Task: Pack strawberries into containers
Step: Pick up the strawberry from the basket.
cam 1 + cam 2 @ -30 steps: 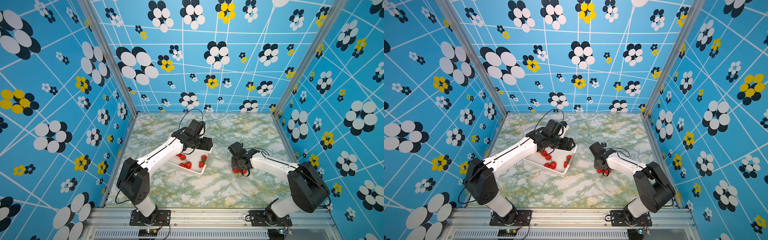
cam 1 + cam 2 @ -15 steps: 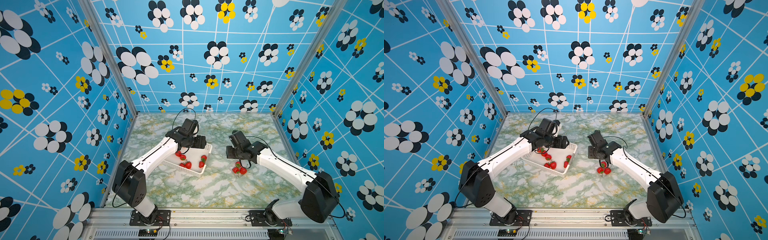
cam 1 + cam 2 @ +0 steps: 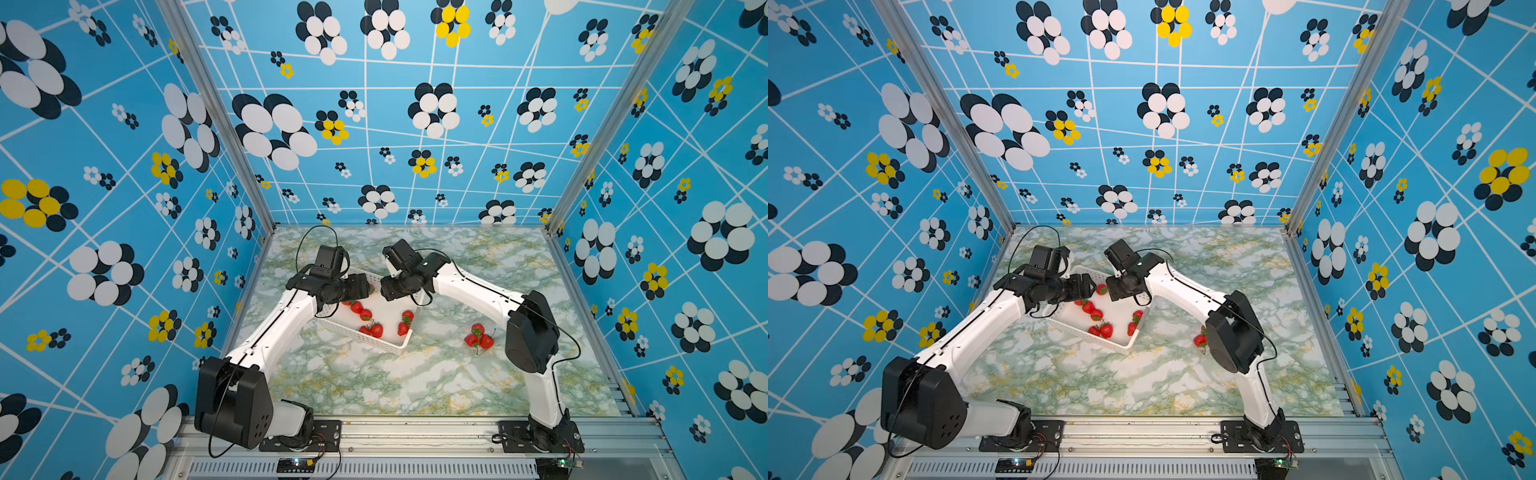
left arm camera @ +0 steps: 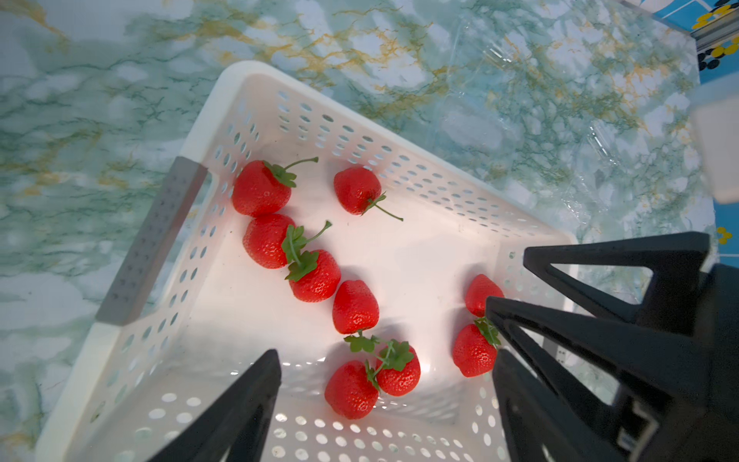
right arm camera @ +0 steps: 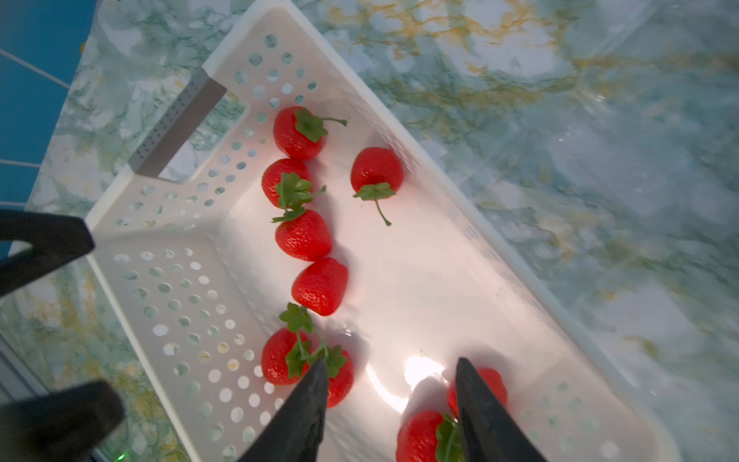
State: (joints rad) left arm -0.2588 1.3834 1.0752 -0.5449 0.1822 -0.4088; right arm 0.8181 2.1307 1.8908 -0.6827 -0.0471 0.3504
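Observation:
A white perforated basket [image 3: 399,347] [image 3: 1125,345] [image 4: 224,88] [image 5: 240,36] sits mid-table with several red strawberries [image 3: 365,314] [image 4: 356,306] [image 5: 320,286] in it. Three more strawberries [image 3: 478,337] [image 3: 1200,340] lie to its right. Whether they sit in a container I cannot tell. My left gripper [image 3: 368,289] [image 4: 384,354] hangs open over the basket's far end, above a pair of berries. My right gripper [image 3: 388,291] [image 5: 391,362] is part open close beside it, with berries in the basket showing between its fingers. A clear container [image 4: 520,100] [image 5: 640,140] shows faintly beyond the basket.
Blue flowered walls close off the left, back and right sides, and a metal rail [image 3: 415,432] runs along the front. My right arm's elbow [image 3: 530,332] stands next to the three loose berries. The two grippers nearly meet over the basket.
My right arm has lifted away from the three berries on the table and swung left over the basket. The left gripper has moved well to the left over the basket's far end.

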